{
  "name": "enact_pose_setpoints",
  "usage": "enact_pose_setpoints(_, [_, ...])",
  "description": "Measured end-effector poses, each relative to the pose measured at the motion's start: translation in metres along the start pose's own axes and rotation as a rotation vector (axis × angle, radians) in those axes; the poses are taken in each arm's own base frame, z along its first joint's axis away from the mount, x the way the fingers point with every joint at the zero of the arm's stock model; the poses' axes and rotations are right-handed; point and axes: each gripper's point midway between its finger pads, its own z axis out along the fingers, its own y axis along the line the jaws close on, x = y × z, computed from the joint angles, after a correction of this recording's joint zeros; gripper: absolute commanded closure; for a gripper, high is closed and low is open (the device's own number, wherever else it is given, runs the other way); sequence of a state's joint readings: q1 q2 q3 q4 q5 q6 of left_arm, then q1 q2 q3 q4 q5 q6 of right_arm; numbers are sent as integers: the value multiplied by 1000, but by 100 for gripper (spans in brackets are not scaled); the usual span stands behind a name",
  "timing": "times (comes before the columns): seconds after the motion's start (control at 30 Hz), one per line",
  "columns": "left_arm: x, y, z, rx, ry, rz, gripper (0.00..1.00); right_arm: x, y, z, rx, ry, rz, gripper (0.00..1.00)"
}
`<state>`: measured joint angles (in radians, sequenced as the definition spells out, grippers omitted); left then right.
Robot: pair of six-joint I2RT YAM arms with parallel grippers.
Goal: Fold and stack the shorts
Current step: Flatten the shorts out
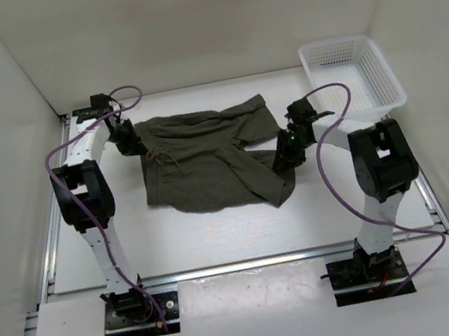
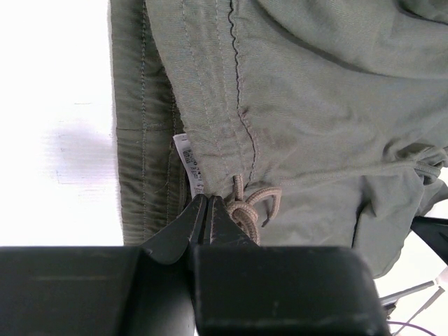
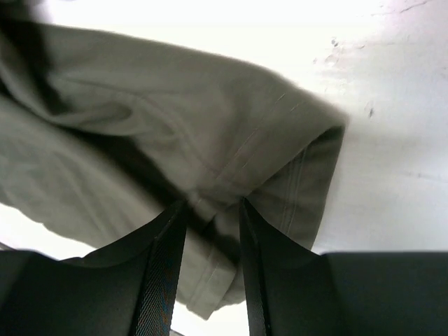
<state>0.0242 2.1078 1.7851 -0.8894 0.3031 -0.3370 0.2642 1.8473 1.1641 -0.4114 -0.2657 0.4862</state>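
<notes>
Nearest the left wrist camera, the left gripper (image 2: 208,204) is seen with its fingers pressed together on the waistband edge of the shorts (image 2: 301,105). The pinch sits just beside a white label (image 2: 187,162) and the knotted drawstring (image 2: 253,204). The shorts are spread flat near the middle of the table (image 1: 220,238), with the waist toward the left arm and the legs toward the right arm. The waist is probably pinched so that this end can be anchored or carried over for a fold. The right gripper (image 3: 211,206) is held low over the hem of the nearer leg, its fingers parted and cloth lying in the gap. No firm grip is shown there. A white basket (image 1: 383,79) is set at the far right corner, well apart from the cloth, presumably as the place for stacking.

The whole layout and the basket are given only by the overhead view. The label is shown only by the left wrist view. The parted fingers astride the hem are shown only by the right wrist view.
</notes>
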Motion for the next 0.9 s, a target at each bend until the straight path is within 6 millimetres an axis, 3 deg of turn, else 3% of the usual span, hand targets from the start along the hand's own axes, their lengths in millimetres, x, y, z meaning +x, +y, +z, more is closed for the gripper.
enact_pose_setpoints(0.27, [0,0,0,0,0,0,90,-5,-2,6,10,-1,-2,60])
enact_pose_setpoints(0.43, [0,0,0,0,0,0,90,-11,-2,11,14,-9,-12,100])
enact_pose_setpoints(0.7, [0,0,0,0,0,4,90,-13,-5,8,37,-22,-26,100])
enact_pose_setpoints(0.9, [1,2,1,-2,4,11,90,-34,8,-24,44,-101,-63,100])
